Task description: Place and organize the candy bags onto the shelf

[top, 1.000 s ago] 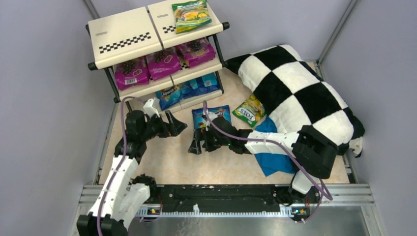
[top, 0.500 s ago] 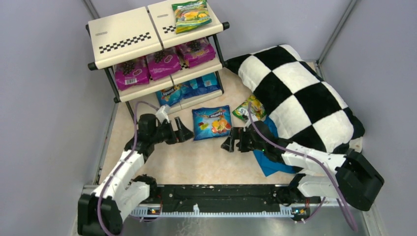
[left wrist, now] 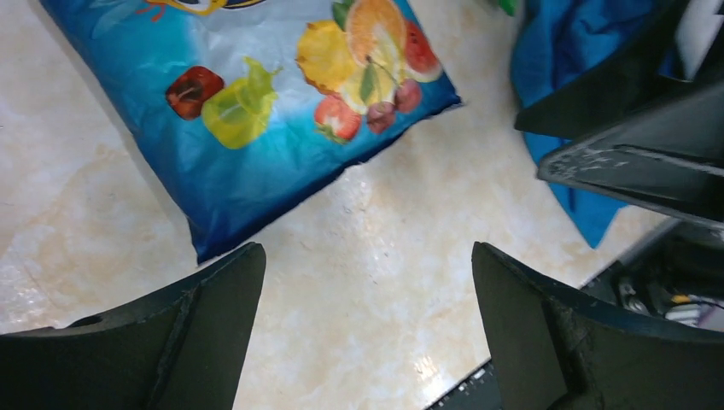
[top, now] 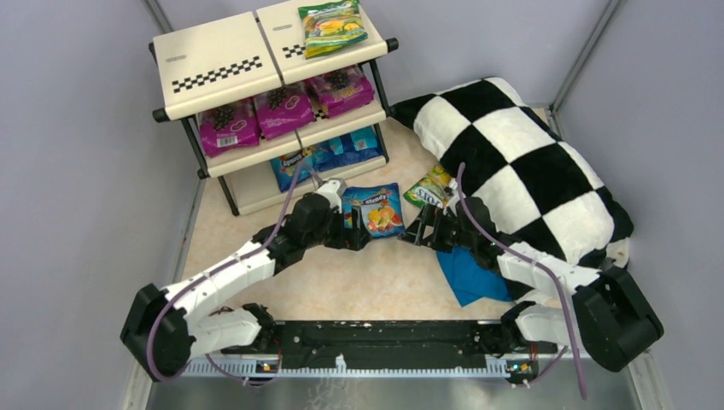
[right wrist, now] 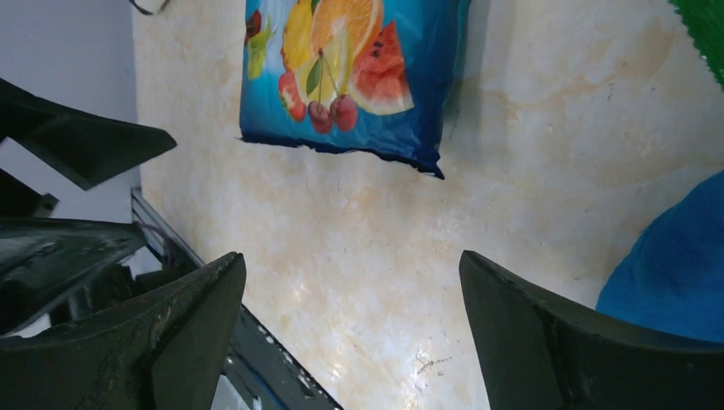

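Note:
A blue candy bag (top: 380, 210) with orange fruit lies flat on the floor in front of the shelf (top: 213, 64). It also shows in the left wrist view (left wrist: 256, 111) and the right wrist view (right wrist: 350, 77). My left gripper (top: 354, 232) (left wrist: 367, 256) is open and empty at the bag's near left corner. My right gripper (top: 418, 232) (right wrist: 352, 260) is open and empty just right of the bag. A green-yellow bag (top: 429, 188) lies against the pillow. The shelf holds a green bag (top: 331, 26) on top, three magenta bags (top: 284, 109) in the middle and blue bags (top: 329, 154) at the bottom.
A black-and-white checkered pillow (top: 521, 162) fills the right side. A blue cloth (top: 470, 273) lies under my right arm and shows in the wrist views (left wrist: 589, 213) (right wrist: 674, 256). Grey walls close in on both sides.
My left gripper has moved right, up to the blue bag. My right gripper has drawn back from the bag's left side to its right side. The bag has turned slightly.

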Controlling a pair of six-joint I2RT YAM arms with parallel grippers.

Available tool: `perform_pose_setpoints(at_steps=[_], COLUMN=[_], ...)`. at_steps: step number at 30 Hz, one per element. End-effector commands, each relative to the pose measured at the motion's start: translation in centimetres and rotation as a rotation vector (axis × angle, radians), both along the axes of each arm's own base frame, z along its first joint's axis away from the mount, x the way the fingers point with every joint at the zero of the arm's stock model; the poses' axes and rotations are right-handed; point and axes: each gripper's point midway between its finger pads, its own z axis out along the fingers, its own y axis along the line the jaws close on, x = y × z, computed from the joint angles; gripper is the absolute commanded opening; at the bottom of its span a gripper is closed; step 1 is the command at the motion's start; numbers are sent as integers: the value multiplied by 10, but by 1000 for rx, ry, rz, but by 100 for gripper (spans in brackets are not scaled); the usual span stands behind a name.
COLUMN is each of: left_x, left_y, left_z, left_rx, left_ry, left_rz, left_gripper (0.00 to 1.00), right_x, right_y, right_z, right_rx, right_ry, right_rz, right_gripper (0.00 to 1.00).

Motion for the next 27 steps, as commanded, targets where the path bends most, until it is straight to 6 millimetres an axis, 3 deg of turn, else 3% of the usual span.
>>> perform_pose_setpoints(at_steps=[1,7,15,19,27], left_x=[25,30,22,13,-8], left_y=[-2,-9,7,11,1], left_z=[-5,1,-13,-17,-12], left_rx=[86,29,70,69,-10], left_ry=[-53,-76,-38,-21,38], left_rz=[60,74,121,110,42], left_gripper=[96,97,98,98,97], right_x=[17,37,40,36,27], right_y=[9,29,75,87,76], right_z=[14,2,-6,-5,-9], right_rx=[172,227,336,321,206], right_ry=[25,73,136,118,63], right_rz=[-22,-5,87,125,176], right_gripper=[94,89,72,54,10])
